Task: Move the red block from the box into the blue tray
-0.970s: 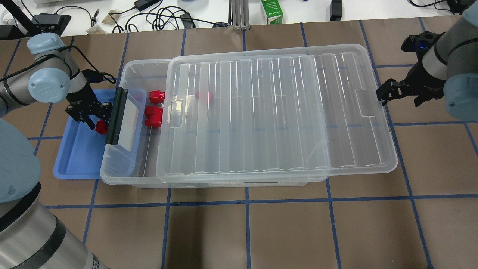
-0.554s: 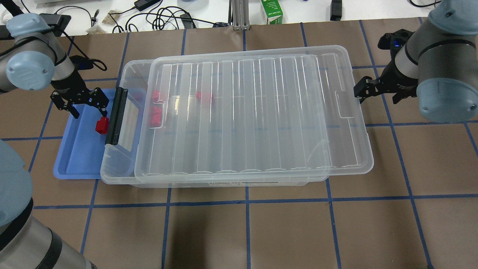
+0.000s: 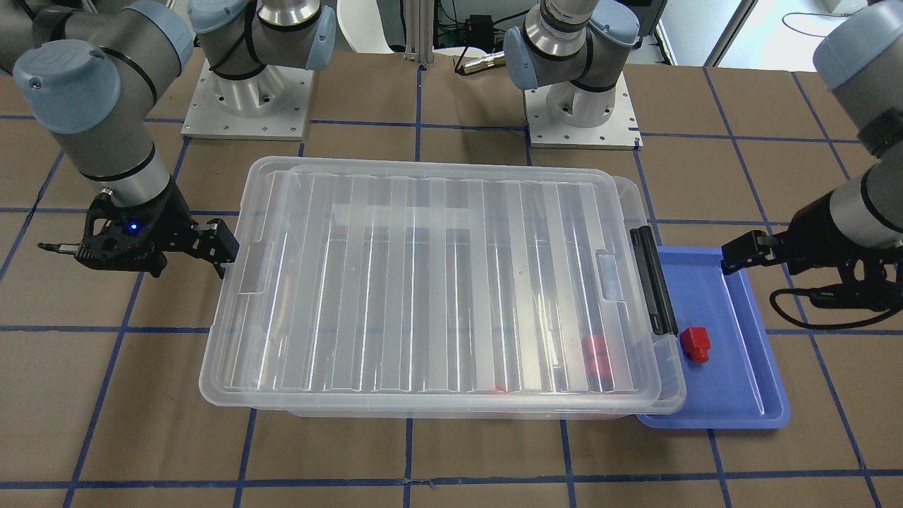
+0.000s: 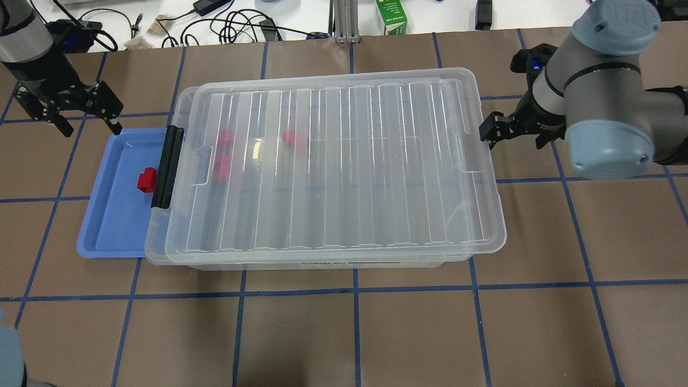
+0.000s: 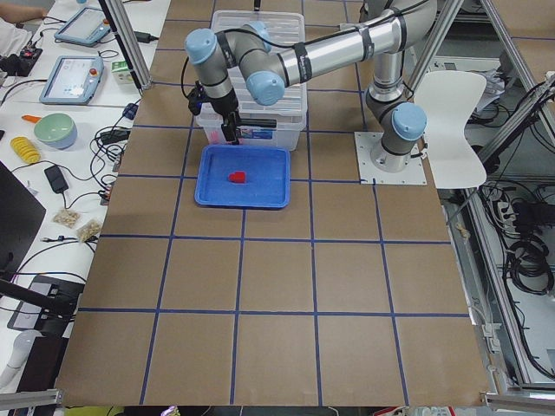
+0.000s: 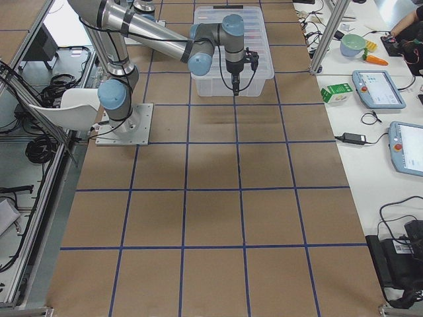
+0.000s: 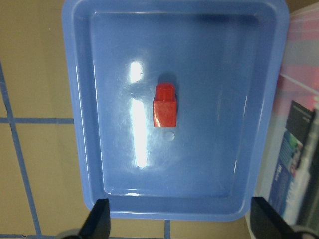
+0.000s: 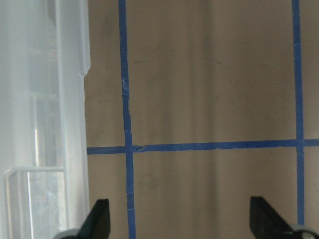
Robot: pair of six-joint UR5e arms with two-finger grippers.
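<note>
i see the red block (image 4: 145, 179) lying in the blue tray (image 4: 105, 226); my left gripper (image 4: 91, 129) and right gripper (image 4: 511, 139) are both apart and empty.

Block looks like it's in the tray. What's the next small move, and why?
Probably nudge the lid toward the latch with the right gripper. The red block lies in the tray and the left gripper hangs above it with open jaws, but the lid slightly overhangs the box's right end and leaves a narrow strip at the latch end uncovered.
</note>
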